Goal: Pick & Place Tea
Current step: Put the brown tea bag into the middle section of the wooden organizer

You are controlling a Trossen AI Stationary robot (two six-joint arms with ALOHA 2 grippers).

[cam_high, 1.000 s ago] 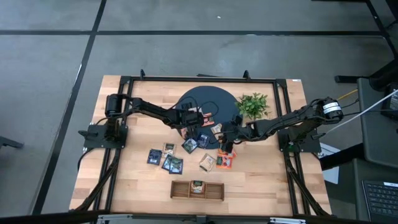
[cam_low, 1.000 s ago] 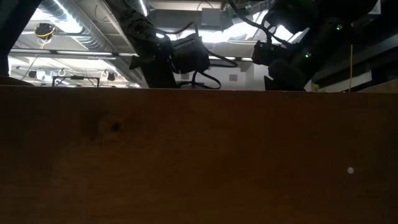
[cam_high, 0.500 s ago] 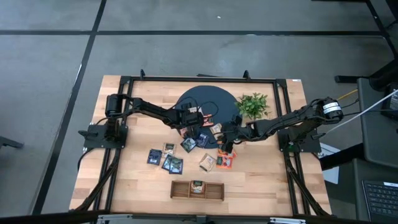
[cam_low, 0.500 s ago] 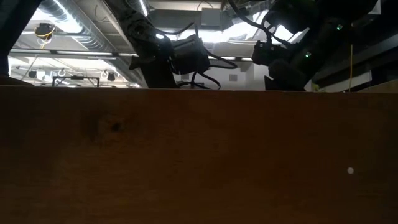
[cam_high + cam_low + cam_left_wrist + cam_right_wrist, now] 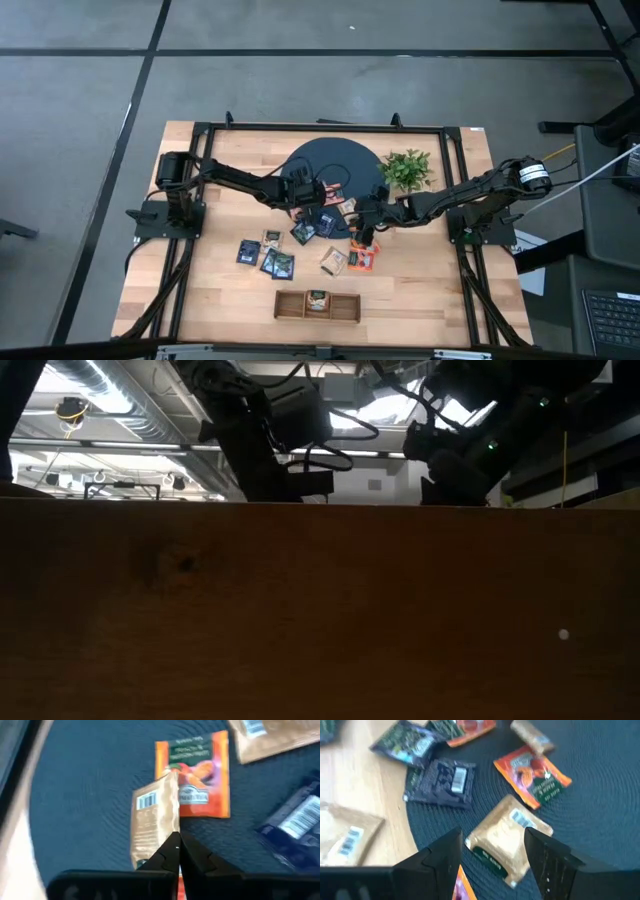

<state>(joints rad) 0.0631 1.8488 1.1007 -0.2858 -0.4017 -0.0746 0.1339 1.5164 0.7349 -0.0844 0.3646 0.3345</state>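
- Since the earlier frame the left gripper (image 5: 176, 851) has shut its jaws on a beige sachet (image 5: 156, 817) and begun to raise it; in the low view that arm sits higher than it did.
- Step in hand, as I judge it: the pick is made and the lift begun. The beige sachet hangs edge-on from the clamped jaws, above the dark round mat (image 5: 315, 160) and over an orange sachet (image 5: 200, 780).
- Next move calls for opening the left jaws again over the mat, not at the wooden tray (image 5: 317, 305) near the counter's front edge, where one sachet already lies in the middle compartment.
- The right gripper (image 5: 492, 855) hovers with jaws apart over another beige sachet (image 5: 507, 837) at the mat's edge, not yet gripping.
- Other sachets lie scattered on the counter (image 5: 210, 270) between mat and tray.
- Writing: barcodes show on the beige and navy sachets; the orange label's green band carries print too blurred to read, so no brand can be given.
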